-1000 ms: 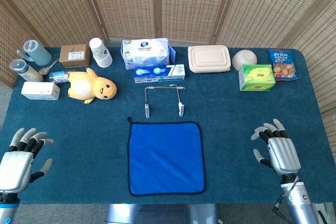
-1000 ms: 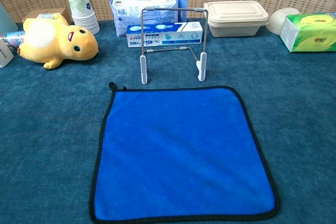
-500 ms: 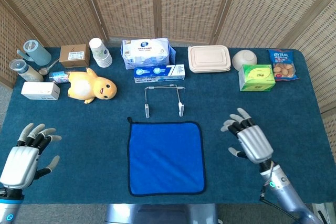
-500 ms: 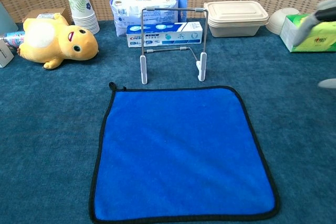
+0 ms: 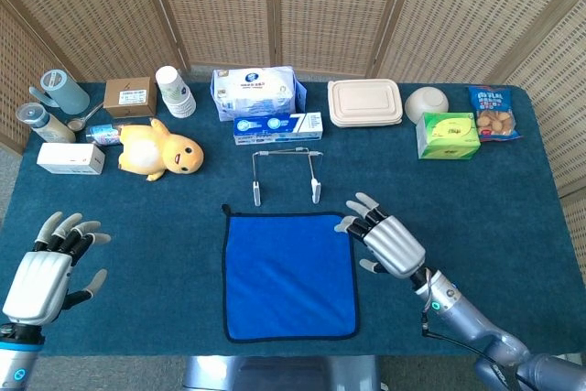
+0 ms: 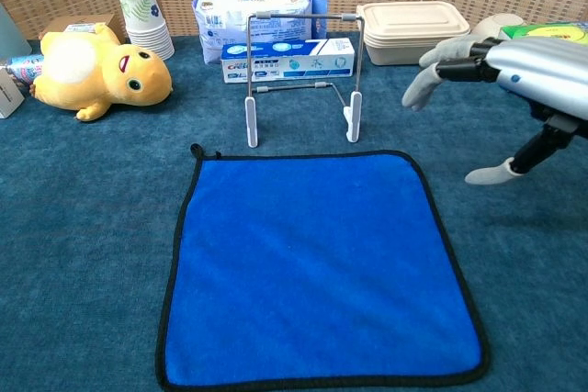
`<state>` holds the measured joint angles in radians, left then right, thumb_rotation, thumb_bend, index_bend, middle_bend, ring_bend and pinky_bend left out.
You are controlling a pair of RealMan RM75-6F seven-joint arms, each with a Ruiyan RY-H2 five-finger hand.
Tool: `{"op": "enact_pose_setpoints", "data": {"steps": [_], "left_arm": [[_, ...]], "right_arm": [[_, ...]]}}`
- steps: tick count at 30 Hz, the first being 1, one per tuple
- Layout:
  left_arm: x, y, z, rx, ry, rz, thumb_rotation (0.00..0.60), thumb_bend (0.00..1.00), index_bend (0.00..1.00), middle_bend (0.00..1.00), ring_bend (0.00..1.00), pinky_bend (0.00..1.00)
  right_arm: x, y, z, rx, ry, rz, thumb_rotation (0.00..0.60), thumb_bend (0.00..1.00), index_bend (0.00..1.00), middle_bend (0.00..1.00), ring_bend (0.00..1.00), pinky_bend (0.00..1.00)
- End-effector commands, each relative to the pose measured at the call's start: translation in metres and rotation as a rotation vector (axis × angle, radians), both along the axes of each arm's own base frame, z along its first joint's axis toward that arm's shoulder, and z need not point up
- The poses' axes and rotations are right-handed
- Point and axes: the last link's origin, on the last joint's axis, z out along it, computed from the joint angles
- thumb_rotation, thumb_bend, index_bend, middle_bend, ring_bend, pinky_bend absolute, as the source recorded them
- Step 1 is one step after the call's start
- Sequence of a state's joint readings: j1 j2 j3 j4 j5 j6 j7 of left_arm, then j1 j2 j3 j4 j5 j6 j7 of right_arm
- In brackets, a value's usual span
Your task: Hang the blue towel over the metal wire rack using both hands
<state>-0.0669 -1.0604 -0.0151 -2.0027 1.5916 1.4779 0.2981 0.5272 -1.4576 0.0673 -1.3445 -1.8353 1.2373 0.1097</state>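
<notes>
The blue towel lies flat on the table's near middle, black-edged with a small loop at its far left corner. Just behind it stands the metal wire rack on white feet, bare. My right hand hovers with fingers spread beside the towel's far right corner, holding nothing. My left hand is open too, fingers apart, far to the towel's left near the front edge; the chest view does not show it.
Along the back stand a yellow plush duck, paper cups, a wipes pack, a toothpaste box, a lidded container, a bowl, a green tissue box and a snack bag. Boxes and bottles crowd the far left.
My right hand has swept left from the table's right side to the towel's far right corner, entering the chest view. My left hand has edged slightly forward. Towel and rack are unmoved.
</notes>
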Motion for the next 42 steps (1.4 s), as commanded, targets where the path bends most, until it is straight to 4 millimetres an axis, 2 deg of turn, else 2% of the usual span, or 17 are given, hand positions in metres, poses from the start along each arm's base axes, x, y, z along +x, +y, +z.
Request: {"op": "enact_pose_setpoints", "data": {"steps": [1, 23, 42], "left_arm": [[0.0, 0.0, 0.0, 0.0, 0.001, 0.0, 0.6, 0.42, 0.32, 0.25, 0.15, 0.03], [0.004, 0.0, -0.004, -0.016, 0.001, -0.001, 0.6, 0.41, 0.32, 0.25, 0.15, 0.03], [0.002, -0.002, -0.007, -0.023, -0.011, 0.0, 0.6, 0.41, 0.32, 0.25, 0.15, 0.03]], "right_arm": [[0.001, -0.002, -0.011, 0.018, 0.017, 0.048, 0.6, 0.0, 0.24, 0.32, 0.1, 0.1], [-0.022, -0.003, -0.041, 0.031, 0.146, 0.183, 0.6, 0.0, 0.24, 0.32, 0.08, 0.1], [-0.034, -0.008, -0.054, 0.053, 0.19, 0.161, 0.6, 0.0, 0.24, 0.31, 0.07, 0.1]]}}
